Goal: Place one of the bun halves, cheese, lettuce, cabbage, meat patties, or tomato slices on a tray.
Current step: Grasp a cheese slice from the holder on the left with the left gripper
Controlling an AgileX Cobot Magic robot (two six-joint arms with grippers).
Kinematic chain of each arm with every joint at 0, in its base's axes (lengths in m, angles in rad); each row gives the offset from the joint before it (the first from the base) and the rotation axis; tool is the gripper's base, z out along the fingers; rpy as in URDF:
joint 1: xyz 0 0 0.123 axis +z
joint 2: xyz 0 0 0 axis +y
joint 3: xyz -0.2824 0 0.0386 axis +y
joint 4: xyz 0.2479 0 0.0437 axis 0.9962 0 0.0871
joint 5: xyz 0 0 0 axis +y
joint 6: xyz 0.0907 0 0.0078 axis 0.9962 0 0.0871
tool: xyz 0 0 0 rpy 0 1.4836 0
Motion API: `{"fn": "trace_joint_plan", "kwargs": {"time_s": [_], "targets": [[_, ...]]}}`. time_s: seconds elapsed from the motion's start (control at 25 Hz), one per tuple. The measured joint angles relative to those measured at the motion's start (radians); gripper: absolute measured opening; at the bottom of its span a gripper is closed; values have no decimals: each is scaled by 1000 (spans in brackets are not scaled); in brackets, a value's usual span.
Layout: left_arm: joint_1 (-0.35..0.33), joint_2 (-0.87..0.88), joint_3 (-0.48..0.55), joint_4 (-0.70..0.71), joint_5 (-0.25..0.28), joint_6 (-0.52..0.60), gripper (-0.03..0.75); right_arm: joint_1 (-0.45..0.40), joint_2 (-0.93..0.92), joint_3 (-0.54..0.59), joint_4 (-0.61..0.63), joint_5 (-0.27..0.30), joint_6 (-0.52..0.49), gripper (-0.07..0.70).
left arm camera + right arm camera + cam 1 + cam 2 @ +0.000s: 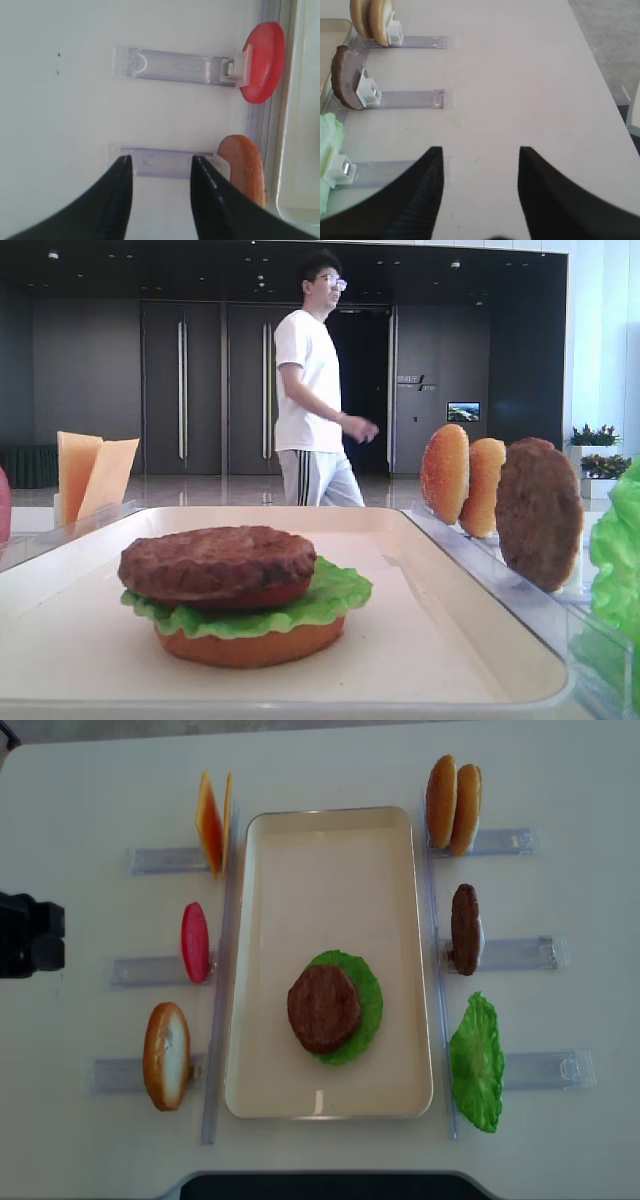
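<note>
Left gripper [159, 172] hangs open and empty over the clear rack [160, 162] beside a bun half [245, 167]. Right gripper [479, 167] open, empty, above bare table [530, 75]. Tray [300, 850] holds a bun half [250, 642], lettuce [368, 990], red slice and meat patty [323, 1008], stacked. Cheese [212, 825] stands far left.

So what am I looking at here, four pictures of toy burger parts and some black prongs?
It is a two-armed robot building a toy burger. One camera looks down from above, one sits low at table level, and one rides on each arm. The black prongs are the left claw and right claw, both open and empty. On the tray sits a bun half, tomato, lettuce and a meat patty. Clear racks beside it hold cheese, buns and spares.
</note>
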Motion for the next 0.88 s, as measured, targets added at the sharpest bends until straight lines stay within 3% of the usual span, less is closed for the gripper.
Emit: {"fn": "trace_joint_plan", "kwargs": {"time_s": [0.64, 0.88], "targets": [[0, 132, -68, -7, 41, 0, 303, 1, 0, 0, 0, 0, 0, 359], [0, 260, -173, -7, 41, 0, 303, 1, 0, 0, 0, 0, 0, 359]]}}
